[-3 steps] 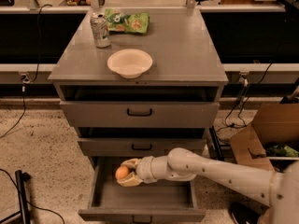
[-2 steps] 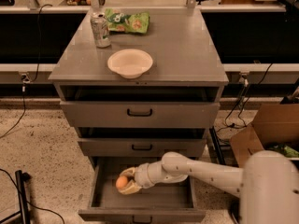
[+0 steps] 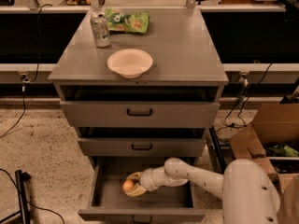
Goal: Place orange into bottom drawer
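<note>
Lower now sits the gripper (image 3: 133, 188), deep inside the open bottom drawer (image 3: 163, 213). It's clasping the orange (image 3: 127, 185), down near the drawer floor.

The orange (image 3: 127, 185) is a small, smooth, round fruit, bright against the grey around it. It sits inside the bottom drawer (image 3: 174, 199), left of the middle and low over the floor; whether it touches the floor cannot be told. The gripper (image 3: 130, 189) reaches into the drawer from the right and its pale fingers clasp the orange above and below. The bottom drawer, lowest of three in the grey cabinet, is pulled well out, a deep flat-bottomed grey box with a small dark handle on its front
</note>
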`<state>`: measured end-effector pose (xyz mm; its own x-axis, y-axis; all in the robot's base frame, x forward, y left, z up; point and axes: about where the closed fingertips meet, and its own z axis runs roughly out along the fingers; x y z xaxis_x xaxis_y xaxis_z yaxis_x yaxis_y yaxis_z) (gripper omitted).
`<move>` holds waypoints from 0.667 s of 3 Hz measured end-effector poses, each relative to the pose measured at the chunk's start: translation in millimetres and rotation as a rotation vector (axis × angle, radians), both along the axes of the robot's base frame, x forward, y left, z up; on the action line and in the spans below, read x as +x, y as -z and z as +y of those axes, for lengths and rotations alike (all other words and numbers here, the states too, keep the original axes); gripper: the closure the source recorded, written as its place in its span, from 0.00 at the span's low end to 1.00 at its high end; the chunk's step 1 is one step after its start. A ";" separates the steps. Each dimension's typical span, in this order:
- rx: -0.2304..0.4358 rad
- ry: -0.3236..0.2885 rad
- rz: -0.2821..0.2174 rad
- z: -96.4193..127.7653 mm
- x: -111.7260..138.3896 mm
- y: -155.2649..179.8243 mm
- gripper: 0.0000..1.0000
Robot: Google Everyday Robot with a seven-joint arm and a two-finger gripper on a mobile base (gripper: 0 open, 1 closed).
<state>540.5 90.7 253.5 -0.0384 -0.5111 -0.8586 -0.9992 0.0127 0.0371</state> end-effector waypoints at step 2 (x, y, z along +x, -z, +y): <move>-0.097 0.083 -0.018 -3.1 25.8 39.9 1.00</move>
<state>566.2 87.6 213.6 -0.0687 -0.5878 -0.8060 -0.9951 0.0979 0.0135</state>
